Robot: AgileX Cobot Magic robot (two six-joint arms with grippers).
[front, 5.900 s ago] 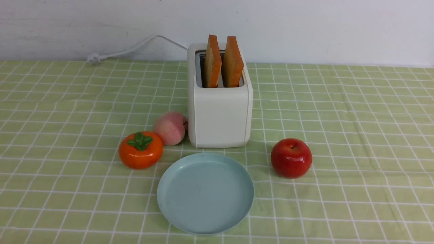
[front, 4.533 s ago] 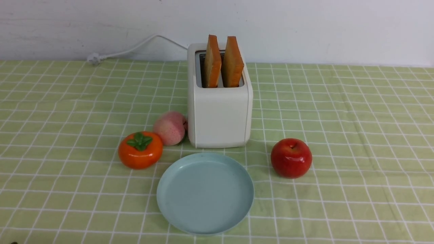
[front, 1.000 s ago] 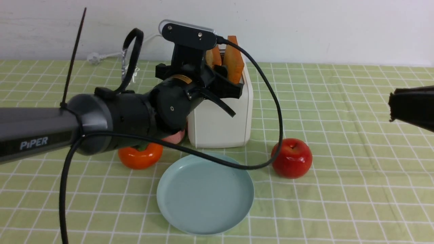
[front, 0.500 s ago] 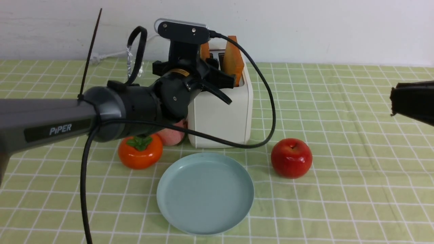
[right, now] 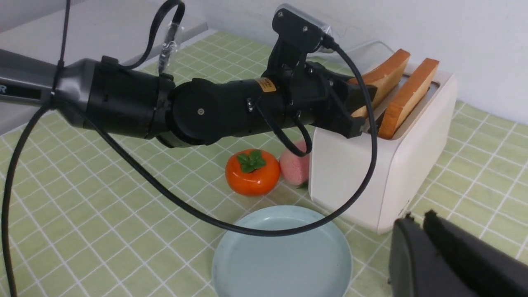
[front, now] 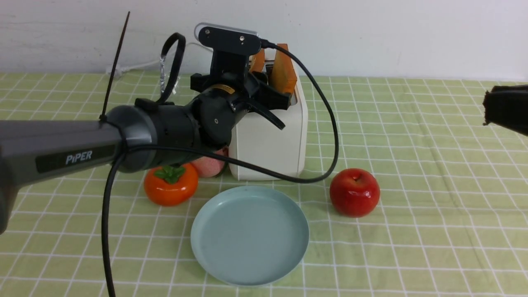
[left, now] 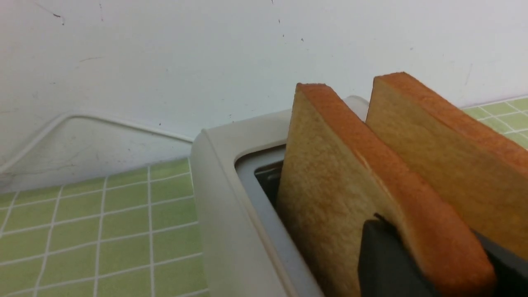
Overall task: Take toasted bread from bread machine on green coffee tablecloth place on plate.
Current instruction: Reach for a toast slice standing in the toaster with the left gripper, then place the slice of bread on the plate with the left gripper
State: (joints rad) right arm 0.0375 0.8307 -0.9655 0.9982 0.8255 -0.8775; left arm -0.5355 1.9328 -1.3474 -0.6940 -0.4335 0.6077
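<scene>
The cream-white bread machine [front: 268,140] stands on the green coffee tablecloth [front: 412,144] with two slices of toasted bread upright in its slots. My left gripper [front: 260,76] is at the toaster top. Its dark fingers [left: 383,255] press both faces of the left slice [left: 330,181], so it is shut on that slice, which is still in its slot. The right slice [front: 284,70] stands free beside it. The pale blue plate [front: 249,235] lies empty in front of the toaster. My right gripper [right: 417,216] is shut and empty, hovering at the far right [front: 487,111].
An orange persimmon [front: 171,189] and a pink peach [front: 208,163] sit left of the toaster's front. A red apple [front: 354,192] sits right of the plate. My left arm's black cable [front: 326,165] droops over the plate's far rim. The white power cord [front: 140,66] runs along the wall.
The left arm came in from the left and its gripper closed round the left slice; in the last half second it shifted slightly right. The right gripper appeared at the right edge and rose a little.
</scene>
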